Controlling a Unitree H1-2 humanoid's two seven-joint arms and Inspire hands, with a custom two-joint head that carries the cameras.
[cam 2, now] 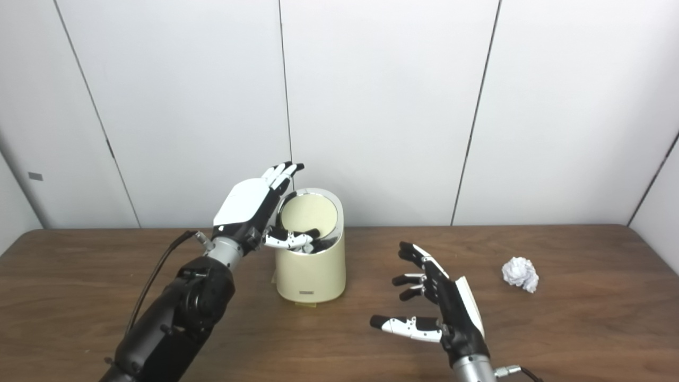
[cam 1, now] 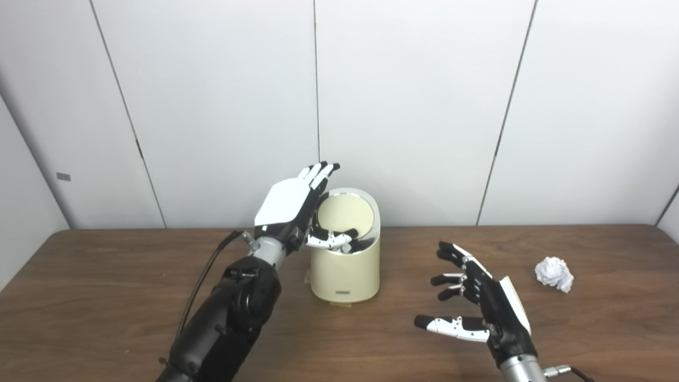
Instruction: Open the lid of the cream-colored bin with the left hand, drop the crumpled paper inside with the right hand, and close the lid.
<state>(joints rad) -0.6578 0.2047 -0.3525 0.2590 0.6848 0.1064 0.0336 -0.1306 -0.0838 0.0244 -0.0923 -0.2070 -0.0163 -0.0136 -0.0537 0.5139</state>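
Count: one cream bin [cam 1: 345, 270], one crumpled paper [cam 1: 554, 274], two robot hands, all on or over one wood counter [cam 1: 106, 297].

Bin stands upright around mid-counter, toward the back, near the white wall panels [cam 1: 414, 106]. Lid [cam 1: 347, 212] is shut in the slanted rim, pale top facing the cameras, so the mouth is covered.

Left robot hand [cam 1: 297, 209] is at the bin's upper left rim: fingers straight and raised beside the lid, thumb [cam 1: 331, 241] reaching over the front edge of the closed lid. Cannot tell whether the fingers actually touch the lid (it looks like an open hand rather than a closed grip).

Right robot hand [cam 2: 443, 307] hovers over the counter right of the bin, fingers spread apart, thumb out to the left, holding nothing.

Paper ball lies on the counter, far right, well apart from the bin and clear of the right robot hand, touched by nothing.
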